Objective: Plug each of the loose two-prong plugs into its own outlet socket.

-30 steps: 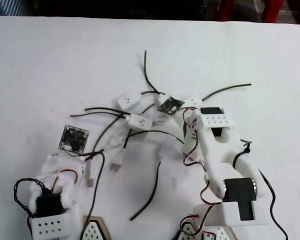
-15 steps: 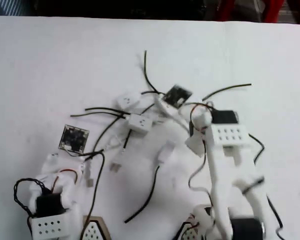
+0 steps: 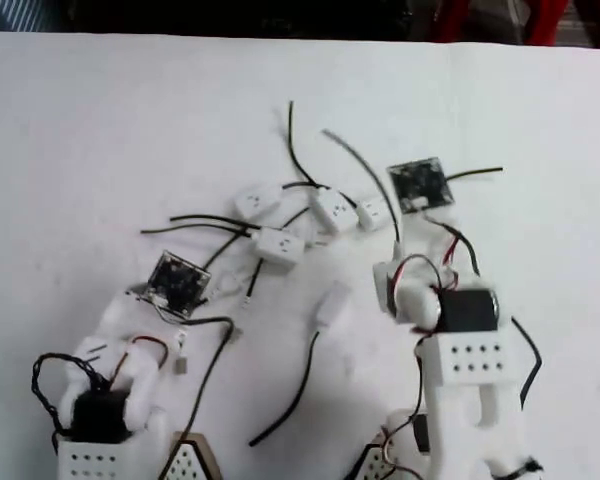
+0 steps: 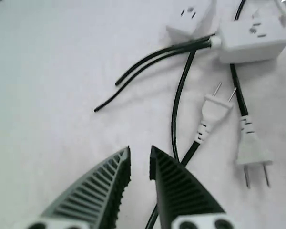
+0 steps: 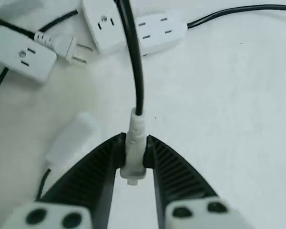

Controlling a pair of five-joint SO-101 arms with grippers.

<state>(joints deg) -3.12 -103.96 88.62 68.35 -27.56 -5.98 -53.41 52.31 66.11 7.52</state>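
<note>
While the right gripper (image 5: pixel 134 140) is clamped on a white two-prong plug with a black cord (image 5: pixel 135 125), three white plastic outlet blocks (image 5: pixel 159 31) lie near it on the white table (image 5: pixel 238 105). A second white plug (image 5: pixel 62 45) lies with its prongs just beside one block. The left gripper (image 4: pixel 139 153) hangs low, jaws narrowly apart, holding nothing. Two loose white plugs (image 4: pixel 214 109) lie near a white outlet box (image 4: pixel 252 37), unplugged.
</note>
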